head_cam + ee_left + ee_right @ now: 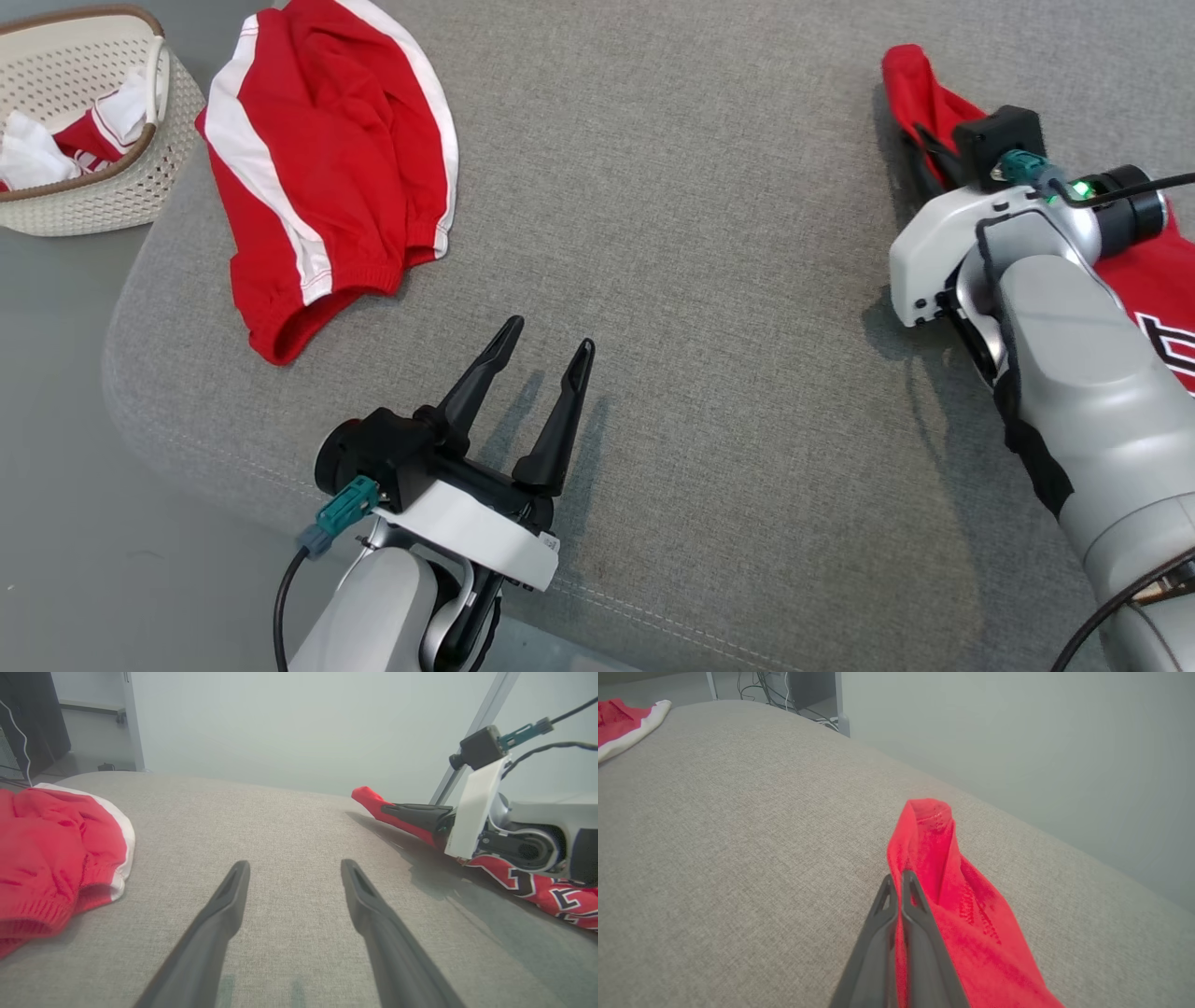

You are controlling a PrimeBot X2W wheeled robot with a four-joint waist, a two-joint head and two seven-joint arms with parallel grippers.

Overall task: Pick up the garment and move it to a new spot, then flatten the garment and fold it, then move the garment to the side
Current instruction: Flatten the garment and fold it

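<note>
garment (910,84): red, black-and-white lettering | shorts (317,159): red, white side stripes | basket (93,201): cream, brown rim | cushion (700,280): mottled grey weave

The left tool (549,334), two long black tapered fingers on a white wrist bracket (485,537), sits at 7 o'clock in the head view. Its fingers are spread wide, point toward 1 o'clock and hold nothing. The pale grey right forearm (1074,364) reaches from 4 o'clock toward 11 o'clock. The right tool (899,877) has its fingers pressed together, pinching a fold of the red knit garment (971,905).
</note>
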